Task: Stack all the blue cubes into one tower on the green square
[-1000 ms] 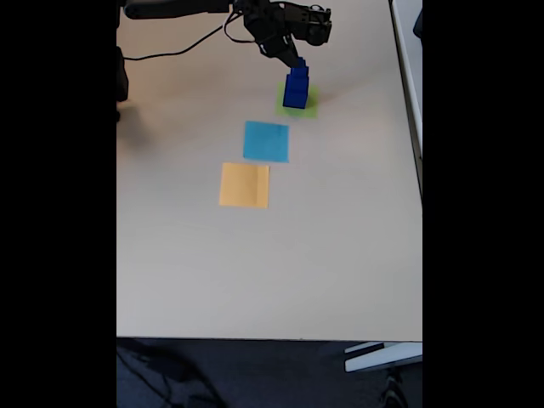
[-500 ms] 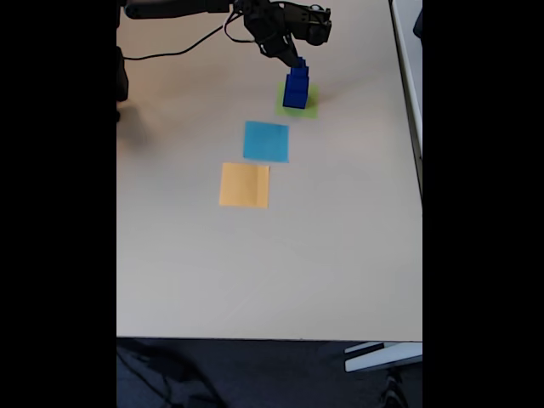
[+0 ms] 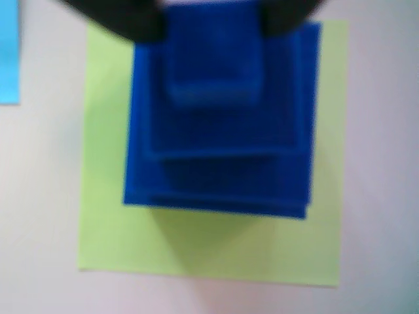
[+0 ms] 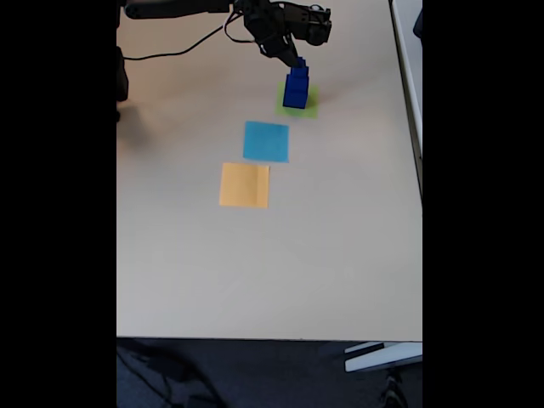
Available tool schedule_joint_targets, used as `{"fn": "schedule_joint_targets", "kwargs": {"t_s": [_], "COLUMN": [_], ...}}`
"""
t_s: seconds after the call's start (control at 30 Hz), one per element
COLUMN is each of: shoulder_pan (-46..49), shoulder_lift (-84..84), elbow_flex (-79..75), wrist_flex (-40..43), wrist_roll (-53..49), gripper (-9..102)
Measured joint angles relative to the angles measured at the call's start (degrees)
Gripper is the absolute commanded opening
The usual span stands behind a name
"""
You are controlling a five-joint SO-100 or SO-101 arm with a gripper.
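Looking down through the wrist view, you see the tower (image 3: 219, 131) of blue cubes standing on the green square (image 3: 209, 245), stepped from a wide bottom block to a small top cube (image 3: 213, 59). It sits toward the upper part of the square, leaving a broad green strip below it and narrower margins at the sides. Your gripper (image 3: 211, 16) enters from the top edge, with one dark finger on each side of the top cube and right against it; the picture is too blurred to tell whether the fingers are pressing on the cube or standing just off it.

In the fixed view, the tower (image 4: 296, 87) stands on the green square (image 4: 308, 106) near the far edge of the table (image 4: 340, 255), with the gripper (image 4: 297, 61) directly above its top. A light-blue square (image 4: 266, 141) lies nearer the camera, and an orange square (image 4: 244, 185) lies beyond that, nearer still; both are flat and apart from the tower.
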Motion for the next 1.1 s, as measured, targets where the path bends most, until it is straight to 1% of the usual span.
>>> {"fn": "schedule_joint_targets", "kwargs": {"t_s": [0.57, 1.1], "shoulder_pan": [0.0, 0.0], "shoulder_lift": [0.0, 0.0], "elbow_flex": [0.0, 0.0], "wrist_flex": [0.0, 0.0], "wrist_roll": [-0.26, -0.44], "gripper": [6, 5]}}
